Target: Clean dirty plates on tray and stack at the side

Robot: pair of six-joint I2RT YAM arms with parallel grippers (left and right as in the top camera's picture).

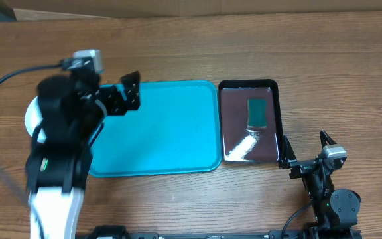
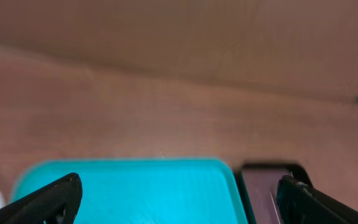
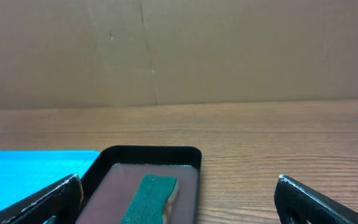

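Most of the tray's floor is showing, with a black tray just beside its right rim. A white plate is peeking out past its left edge, under the arm. The left gripper, over the tray's far-left corner, and the right gripper are both gaping wide, holding nothing.

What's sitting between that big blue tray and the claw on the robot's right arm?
The small black tray, holding a green sponge. The overhead view shows it right beside the turquoise tray, with the right gripper just past its other side.
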